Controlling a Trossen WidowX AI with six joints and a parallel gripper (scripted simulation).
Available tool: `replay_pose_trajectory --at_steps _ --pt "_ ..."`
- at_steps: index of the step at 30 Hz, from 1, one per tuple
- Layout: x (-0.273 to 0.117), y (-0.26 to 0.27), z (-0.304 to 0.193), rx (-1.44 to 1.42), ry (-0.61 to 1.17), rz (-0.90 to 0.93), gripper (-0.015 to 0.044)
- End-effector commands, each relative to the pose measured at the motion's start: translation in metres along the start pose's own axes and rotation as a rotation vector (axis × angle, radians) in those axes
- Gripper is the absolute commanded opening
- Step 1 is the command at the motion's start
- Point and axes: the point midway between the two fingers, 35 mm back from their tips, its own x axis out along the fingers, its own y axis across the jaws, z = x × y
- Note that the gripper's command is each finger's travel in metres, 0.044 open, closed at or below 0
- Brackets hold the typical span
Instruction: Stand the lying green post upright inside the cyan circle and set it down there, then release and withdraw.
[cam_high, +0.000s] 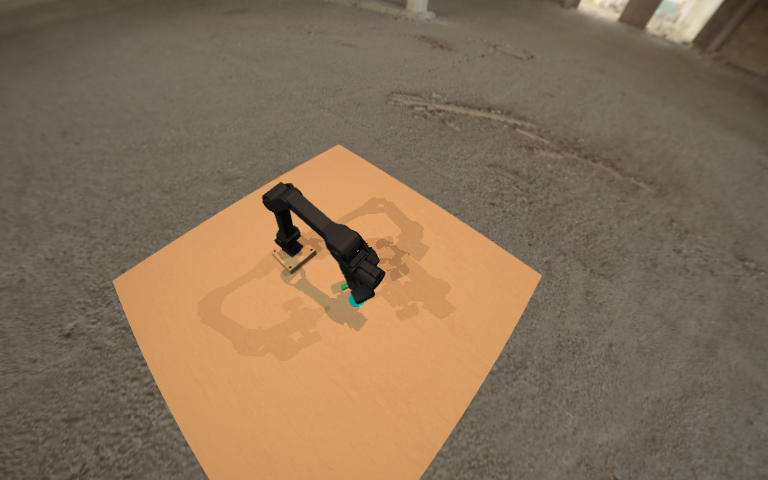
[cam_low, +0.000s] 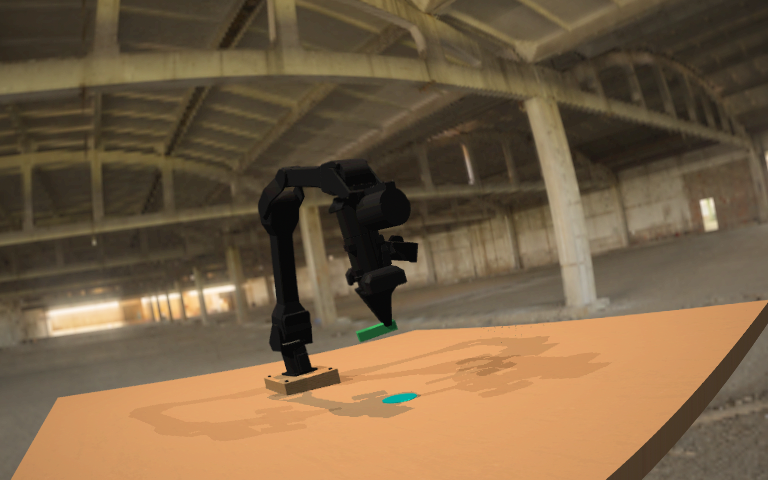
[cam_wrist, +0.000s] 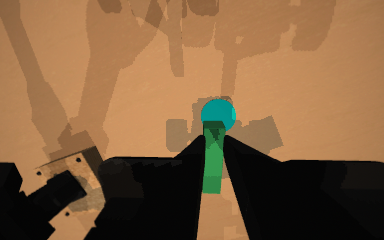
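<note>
The green post (cam_high: 344, 286) (cam_low: 376, 331) (cam_wrist: 214, 160) is held in the air between my fingertips. In the exterior view it is nearer level than upright, its left end a little lower, and the fingers hold it near its right end. My gripper (cam_low: 389, 323) (cam_wrist: 213, 140) is shut on the post and points steeply down. The cyan circle (cam_high: 355, 301) (cam_low: 399, 397) (cam_wrist: 218, 111) lies flat on the table below. In the wrist view the post's far end overlaps the circle's lower edge. In the top view the gripper hides part of the circle and of the post.
The orange table top (cam_high: 339, 396) (cam_low: 509, 435) carries the arm's square base plate (cam_high: 293, 260) (cam_low: 303, 380) (cam_wrist: 55, 160), to the left of the circle in the exterior view. Shadows of the arm fall over the table around the circle.
</note>
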Motion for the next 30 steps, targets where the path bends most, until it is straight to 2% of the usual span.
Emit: replay_pose_trajectory --at_steps 1,30 --pt "0.005 0.001 -0.002 -0.006 -0.025 0.026 0.0023" --pt "0.018 0.006 -0.004 -0.034 -0.203 0.119 0.0023"
